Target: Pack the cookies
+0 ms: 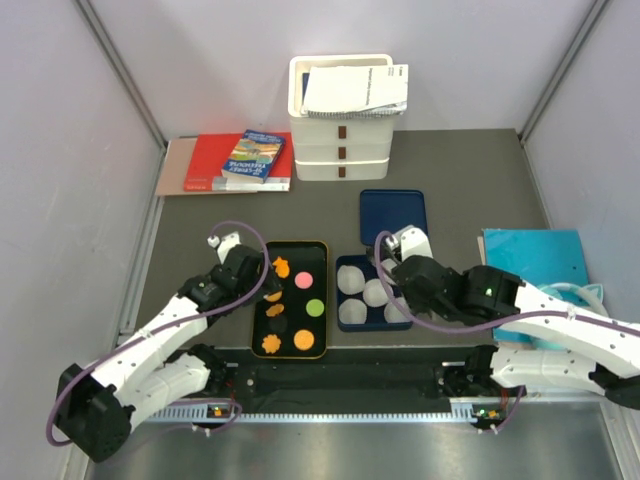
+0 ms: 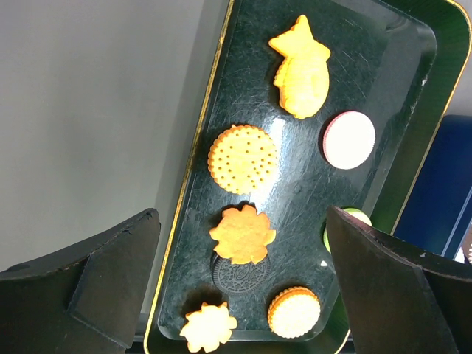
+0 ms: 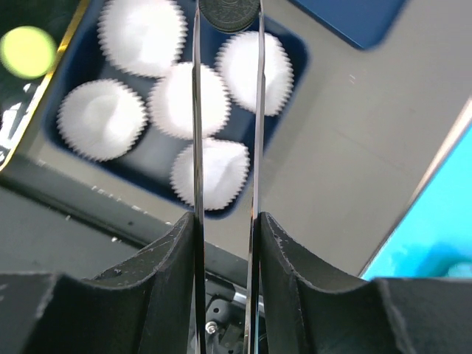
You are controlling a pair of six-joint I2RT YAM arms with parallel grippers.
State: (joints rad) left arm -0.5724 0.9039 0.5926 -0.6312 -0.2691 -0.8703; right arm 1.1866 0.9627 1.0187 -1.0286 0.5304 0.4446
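A black tray [image 1: 322, 262] holds several cookies. In the left wrist view they are an orange fish shape [image 2: 302, 68], a round orange one [image 2: 243, 158], a pink one [image 2: 349, 139], an orange flower [image 2: 243, 234] lying on a black cookie [image 2: 237, 276], an orange sandwich [image 2: 293, 311], another orange flower [image 2: 209, 327], and a green one [image 2: 357, 215] partly hidden. My left gripper [image 2: 242, 215] is open above the tray [image 1: 268, 283]. My right gripper [image 3: 228, 44] is shut, its thin metal blades holding a black cookie [image 3: 230, 13] over the blue box [image 3: 151, 158] of white paper cups [image 1: 392, 262].
The blue box [image 1: 345, 322] sits right of the tray, its blue lid [image 1: 393, 212] behind it. White stacked bins with papers [image 1: 340, 130] stand at the back, books [image 1: 235, 163] at the back left, a teal folder [image 1: 535, 255] at the right.
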